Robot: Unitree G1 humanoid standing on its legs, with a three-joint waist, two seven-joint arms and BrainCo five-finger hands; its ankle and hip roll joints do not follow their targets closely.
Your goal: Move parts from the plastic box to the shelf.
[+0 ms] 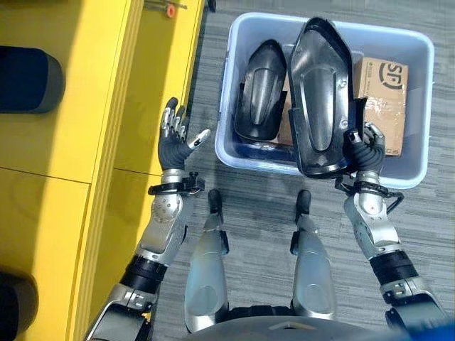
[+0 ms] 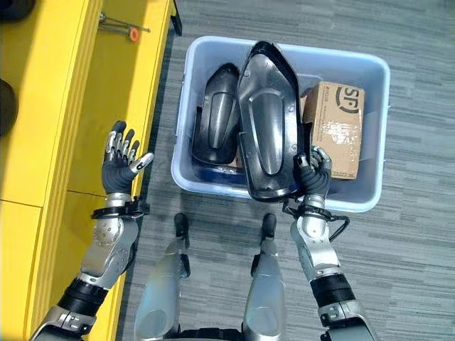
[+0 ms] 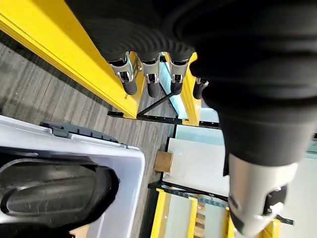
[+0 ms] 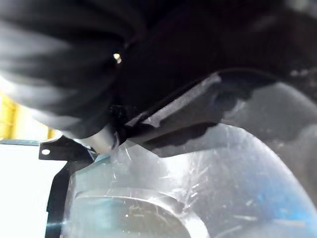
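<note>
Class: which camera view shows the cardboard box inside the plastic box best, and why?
The right eye view: the cardboard box lies in the plastic box with nearly its whole top visible beside the large black part. In the left eye view that part hides more of it. The left wrist view shows perhaps a corner.

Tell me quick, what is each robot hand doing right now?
Left robot hand: open, holding nothing, raised beside the yellow shelf.
Right robot hand: closed on the near end of the big black part over the box.

Glossy black plastic parts (image 1: 321, 92), translucent plastic box (image 1: 419, 106), matt cardboard carton (image 1: 382, 99).
</note>
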